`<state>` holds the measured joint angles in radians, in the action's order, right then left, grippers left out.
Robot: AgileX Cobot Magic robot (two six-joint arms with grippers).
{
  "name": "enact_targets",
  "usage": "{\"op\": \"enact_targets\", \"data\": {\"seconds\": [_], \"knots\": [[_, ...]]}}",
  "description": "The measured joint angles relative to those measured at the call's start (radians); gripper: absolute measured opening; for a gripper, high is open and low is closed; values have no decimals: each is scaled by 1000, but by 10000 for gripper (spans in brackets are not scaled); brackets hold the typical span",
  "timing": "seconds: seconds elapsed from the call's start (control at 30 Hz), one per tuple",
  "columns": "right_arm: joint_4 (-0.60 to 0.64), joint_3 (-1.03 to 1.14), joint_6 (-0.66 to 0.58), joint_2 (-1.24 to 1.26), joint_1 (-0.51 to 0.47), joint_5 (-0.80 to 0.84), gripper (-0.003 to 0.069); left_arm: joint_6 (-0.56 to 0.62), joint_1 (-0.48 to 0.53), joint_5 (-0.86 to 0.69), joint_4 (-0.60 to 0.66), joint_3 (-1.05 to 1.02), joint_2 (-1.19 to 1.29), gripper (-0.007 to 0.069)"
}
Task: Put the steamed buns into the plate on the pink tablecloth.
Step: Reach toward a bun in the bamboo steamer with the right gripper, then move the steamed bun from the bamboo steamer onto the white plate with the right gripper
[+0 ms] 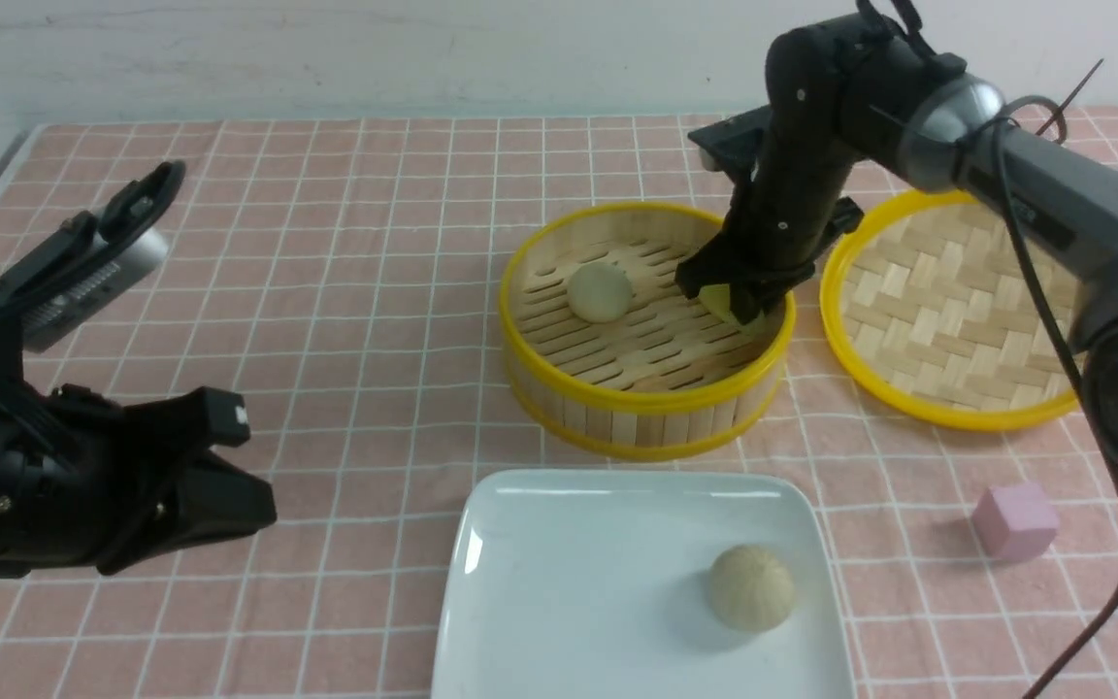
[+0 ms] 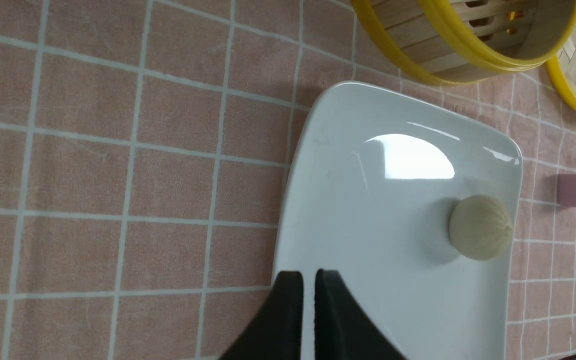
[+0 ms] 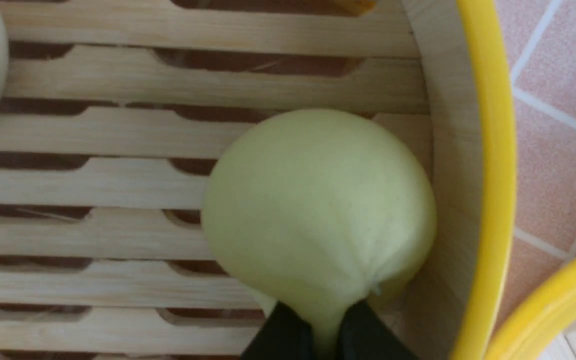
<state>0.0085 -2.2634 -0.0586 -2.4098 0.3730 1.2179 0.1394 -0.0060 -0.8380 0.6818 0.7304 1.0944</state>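
Observation:
A tan bun (image 1: 751,587) lies on the white plate (image 1: 559,582) at the front, on the pink tablecloth (image 1: 345,291); both show in the left wrist view, bun (image 2: 480,227) and plate (image 2: 368,210). A cream-white bun (image 1: 600,291) sits in the bamboo steamer (image 1: 646,413). My right gripper (image 1: 736,301) reaches into the steamer and is shut on the pale yellow bun (image 3: 318,210), pinching its edge near the steamer wall (image 3: 448,150). My left gripper (image 2: 308,280) is shut and empty, above the tablecloth left of the plate, at the front left (image 1: 180,485).
The woven steamer lid (image 1: 947,311) lies right of the steamer. A small pink cube (image 1: 1013,521) sits right of the plate. A black cable (image 1: 1083,408) hangs along the right arm. The table's left edge runs at the far left.

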Motion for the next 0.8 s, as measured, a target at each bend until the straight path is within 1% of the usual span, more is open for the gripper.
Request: {"op": "enact_targets", "data": {"seconds": [0.1, 0.17, 0.27, 0.3, 0.37, 0.47, 0.53, 0.73, 0.8], "knots": [[-8, 1, -8, 27, 8, 6, 9, 0, 0, 0, 0, 0, 1, 69], [-14, 3, -6, 89, 25, 18, 9, 0, 0, 0, 0, 0, 2, 69], [-8, 4, 16, 170, 43, 22, 9, 0, 0, 0, 0, 0, 2, 69], [-2, 23, 43, 260, 58, 21, 9, 0, 0, -1, 1, 0, 2, 70], [5, 49, 59, 308, 67, 20, 9, 0, 0, -1, 0, 0, 2, 71], [28, 231, 92, 460, 115, 18, 9, 0, 0, -2, 0, 0, 2, 74], [33, 406, 112, 555, 163, 19, 9, 0, 0, -3, 0, 0, 2, 76], [38, 837, 204, 669, 309, 11, 9, 0, 0, -29, -5, 0, 2, 85], [39, 948, 242, 683, 355, -28, 11, 0, 0, -42, -7, 0, 2, 88]]}}
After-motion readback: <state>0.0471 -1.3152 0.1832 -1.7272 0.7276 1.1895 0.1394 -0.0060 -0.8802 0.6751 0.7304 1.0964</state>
